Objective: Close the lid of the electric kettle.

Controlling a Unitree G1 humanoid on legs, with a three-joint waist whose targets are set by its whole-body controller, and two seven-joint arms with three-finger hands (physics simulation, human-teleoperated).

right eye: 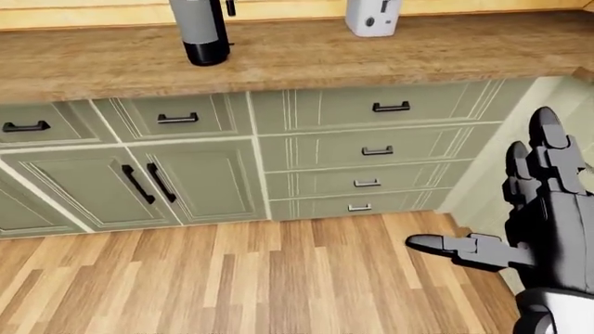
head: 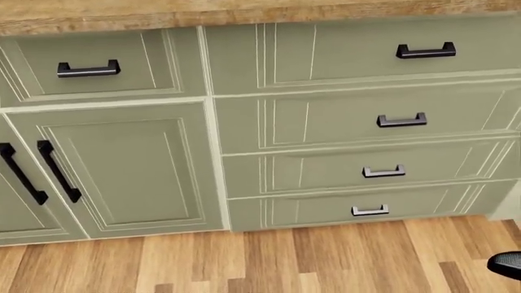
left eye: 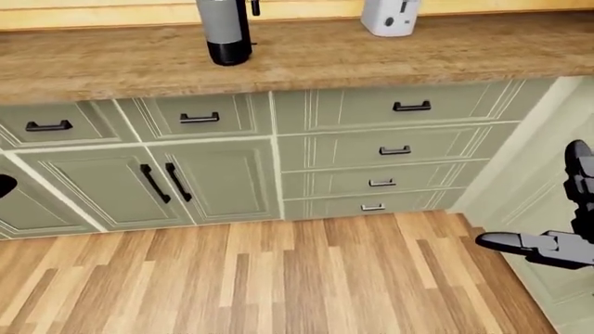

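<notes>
Right hand [right eye: 534,229] hangs in the air at the lower right of the right-eye view, black, its fingers [right eye: 546,149] spread apart and pointing up, the thumb stretched out to the left, gripping nothing. At the left edge of the left-eye view a small dark shape shows, too little to tell whether that is the left hand or how it stands. A wooden worktop [left eye: 371,52] runs across the top of both eye views, over sage-green cabinets: a stack of drawers [head: 358,122] with black handles on the right, paired doors [left eye: 167,184] with long black handles to the left. Light wood plank floor [left eye: 278,278] lies below. The electric kettle [left eye: 225,31], a grey cylinder on a black base, stands upright on the worktop at upper left; its top is cut off, so the lid does not show. A white toaster [left eye: 390,15] stands well to its right.
</notes>
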